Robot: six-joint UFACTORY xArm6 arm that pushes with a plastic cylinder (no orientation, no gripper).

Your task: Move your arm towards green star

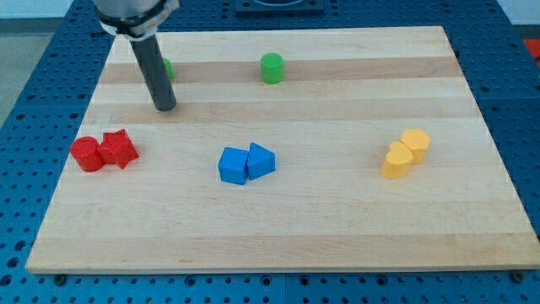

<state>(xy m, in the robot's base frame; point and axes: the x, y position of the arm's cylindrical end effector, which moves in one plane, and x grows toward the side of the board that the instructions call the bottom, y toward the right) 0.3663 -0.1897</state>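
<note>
Green star (168, 69) sits mostly hidden behind my rod; my tip (165, 108) rests on the table (337, 219) just below it. No jaws exist here.

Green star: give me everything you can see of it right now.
Only a sliver of the green star shows, poking out on the view's right side of my dark rod, which hides most of it. Its star shape cannot be made out from what shows. It looks like matte green plastic, same shade as the green cylinder further to the view's right. It sits on the wooden board near the top left. My tip rests just below it in the view; whether they touch cannot be told.
</note>
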